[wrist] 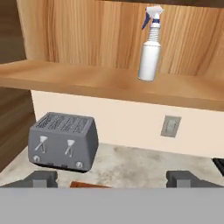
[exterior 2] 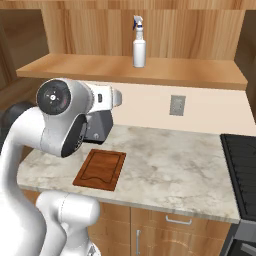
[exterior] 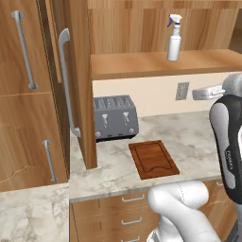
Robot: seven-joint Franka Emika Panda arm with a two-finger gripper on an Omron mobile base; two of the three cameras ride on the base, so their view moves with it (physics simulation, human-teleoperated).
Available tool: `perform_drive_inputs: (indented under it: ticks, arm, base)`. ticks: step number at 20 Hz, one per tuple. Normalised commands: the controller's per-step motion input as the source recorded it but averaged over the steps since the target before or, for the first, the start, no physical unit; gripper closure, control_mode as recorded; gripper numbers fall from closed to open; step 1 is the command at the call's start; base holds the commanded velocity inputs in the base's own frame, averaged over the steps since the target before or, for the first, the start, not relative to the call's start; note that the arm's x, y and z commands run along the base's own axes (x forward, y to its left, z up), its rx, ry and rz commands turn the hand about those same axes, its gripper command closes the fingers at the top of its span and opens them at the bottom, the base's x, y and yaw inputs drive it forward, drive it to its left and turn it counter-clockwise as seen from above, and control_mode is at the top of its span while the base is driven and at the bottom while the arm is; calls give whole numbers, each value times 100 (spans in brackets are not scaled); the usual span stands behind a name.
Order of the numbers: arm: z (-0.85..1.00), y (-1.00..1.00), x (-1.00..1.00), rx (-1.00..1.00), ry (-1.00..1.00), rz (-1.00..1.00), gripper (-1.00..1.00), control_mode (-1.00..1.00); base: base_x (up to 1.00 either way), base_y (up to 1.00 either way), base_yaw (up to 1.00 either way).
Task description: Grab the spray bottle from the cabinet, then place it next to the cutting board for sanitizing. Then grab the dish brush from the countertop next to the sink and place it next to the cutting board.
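The white spray bottle [exterior: 174, 38] [exterior 2: 139, 42] [wrist: 150, 46] stands upright on the wooden shelf [exterior: 156, 64] of the open cabinet. The cabinet door [exterior: 78, 80] is swung out at the left. Below it, the dark reddish cutting board [exterior: 153, 159] [exterior 2: 101, 169] lies flat on the marbled countertop [exterior: 189, 134], in front of the toaster. My gripper [wrist: 113, 179] is open with nothing between its fingertips [wrist: 41, 178]. It hangs over the counter, well below the bottle and short of it, facing the back wall. The dish brush and the sink are out of view.
A grey toaster [exterior: 115, 116] [exterior 2: 98, 125] [wrist: 62, 141] stands behind the board. A wall outlet [exterior: 182, 90] [exterior 2: 177, 105] sits under the shelf. A dark stovetop [exterior 2: 242, 165] borders the counter on the right. A tall wooden cupboard [exterior: 23, 94] stands left of the open door.
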Motion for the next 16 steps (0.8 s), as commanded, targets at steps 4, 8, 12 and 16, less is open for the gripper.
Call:
perform_drive_inputs:
  ticks: [4, 8, 12, 16]
  arm:
    - [61, -35, 0, 4, -34, 3, -100, -100]
    - [52, -27, 7, 9, -31, 5, -100, -100]
    - [57, -23, 15, 14, -24, 7, -100, -100]
    - [49, -23, 24, 13, -7, 6, -100, -100]
  base:
    - [0, 0, 0]
    - [0, 0, 0]
    - [0, 0, 0]
    - [0, 0, 0]
